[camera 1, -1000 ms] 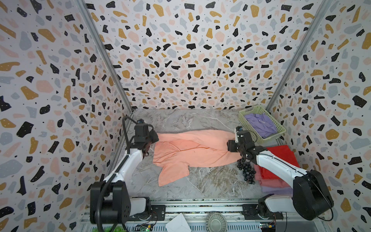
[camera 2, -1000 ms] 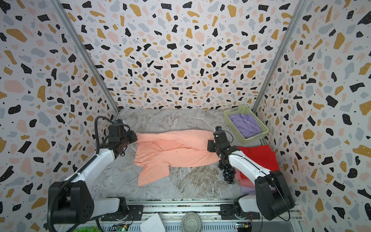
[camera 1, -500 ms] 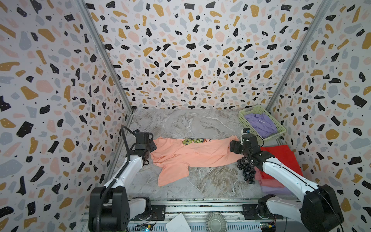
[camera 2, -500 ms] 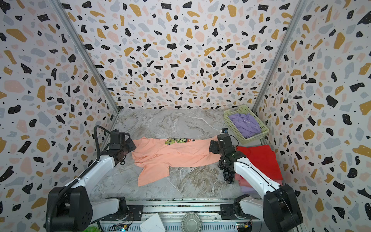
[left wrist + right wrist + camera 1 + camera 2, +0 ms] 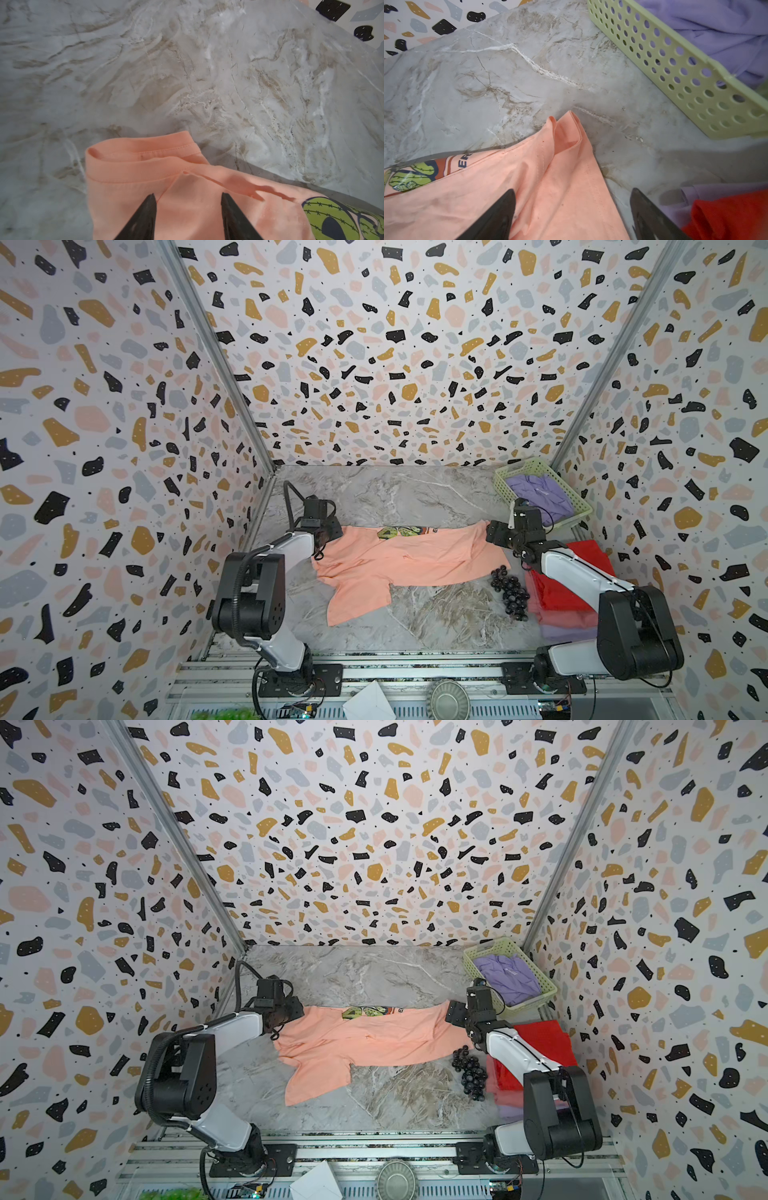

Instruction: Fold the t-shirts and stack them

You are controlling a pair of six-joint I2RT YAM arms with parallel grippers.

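Note:
The peach t-shirt [image 5: 399, 560] [image 5: 353, 1040] lies folded over on the marble table, a strip of its green print [image 5: 399, 532] showing along the far edge. My left gripper [image 5: 330, 531] [image 5: 293, 1011] [image 5: 188, 196] hovers open over the shirt's left end, by the ribbed collar [image 5: 128, 172]. My right gripper [image 5: 492, 533] [image 5: 453, 1013] [image 5: 573, 191] stands open over the shirt's right corner [image 5: 566, 145], with one finger [image 5: 645, 212] off the cloth. A stack topped by a red t-shirt [image 5: 590, 556] [image 5: 544, 1036] [image 5: 726, 216] lies at the right. A lavender t-shirt [image 5: 540, 495] [image 5: 507, 977] fills the basket.
The pale green basket [image 5: 505, 485] [image 5: 675, 68] stands at the back right corner, close behind my right gripper. A bunch of dark grapes [image 5: 509, 593] [image 5: 471, 1073] lies between the peach shirt and the stack. Patterned walls close in three sides.
Both grippers brought the peach shirt's held edge down onto the table and let go. The print strip now shows along the far edge. Both arms have drawn back slightly.

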